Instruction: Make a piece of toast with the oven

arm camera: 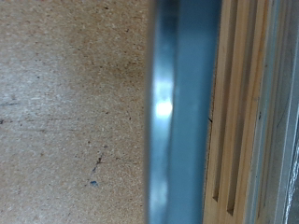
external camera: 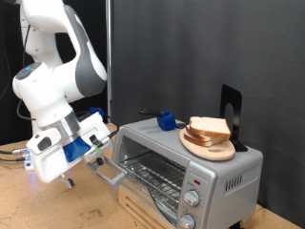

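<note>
Item: the oven (external camera: pixel 186 170), a silver-grey toaster oven, is sitting toward the exterior view's right on a pale wooden block that is resting on the desk (external camera: pixel 57 205). Its glass door (external camera: pixel 107 164) is hanging open toward the exterior view's left, and the wire rack (external camera: pixel 157 176) is showing inside. Two round knobs (external camera: pixel 193 199) are facing front on the right-hand panel.

Item: the piece of toast (external camera: pixel 210 128) is lying on top of the oven, on a round wooden plate (external camera: pixel 208 148), stacked with a matching slice. A small blue object (external camera: pixel 168 121) is sitting just beside it on the oven's top.

Item: the pincer (external camera: pixel 93 157) of the white arm is hovering at the outer edge of the open door; its fingers are wide open. The wrist view is showing a blurred metal edge (arm camera: pixel 168 112) against the speckled desk surface.
</note>
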You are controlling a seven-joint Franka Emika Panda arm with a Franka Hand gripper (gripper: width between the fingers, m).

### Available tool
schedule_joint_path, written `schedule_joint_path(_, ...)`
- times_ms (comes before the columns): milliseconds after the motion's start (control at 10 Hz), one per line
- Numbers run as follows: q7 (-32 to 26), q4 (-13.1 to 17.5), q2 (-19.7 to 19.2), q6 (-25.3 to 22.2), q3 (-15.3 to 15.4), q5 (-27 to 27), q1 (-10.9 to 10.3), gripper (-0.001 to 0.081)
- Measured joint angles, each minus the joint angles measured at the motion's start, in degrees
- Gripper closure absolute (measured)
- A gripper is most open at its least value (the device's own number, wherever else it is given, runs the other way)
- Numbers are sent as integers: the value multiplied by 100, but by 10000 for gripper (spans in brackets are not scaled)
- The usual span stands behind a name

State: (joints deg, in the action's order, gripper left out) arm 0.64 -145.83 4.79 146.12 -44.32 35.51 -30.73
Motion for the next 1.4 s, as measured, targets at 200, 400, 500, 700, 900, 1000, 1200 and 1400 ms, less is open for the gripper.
schedule_joint_path(200, -7, -89, 200, -108, -11, -315, 131, 124)
schedule_joint_path(400, 119, -218, 343, -51, 10, -670, 229, 124)
schedule_joint_path(500, 327, -307, 338, 145, 48, -878, 253, 124)
schedule_joint_path(700, 589, -449, 277, 477, 141, -1029, 252, 124)
schedule_joint_path(900, 561, -500, 260, 520, 153, -1029, 251, 124)
schedule_joint_path(1000, 463, -519, 265, 510, 145, -1004, 249, 124)
schedule_joint_path(1200, -189, -527, 395, 275, 20, -399, 168, 124)
schedule_joint_path(1400, 77, -523, 386, 261, 45, -854, 271, 124)
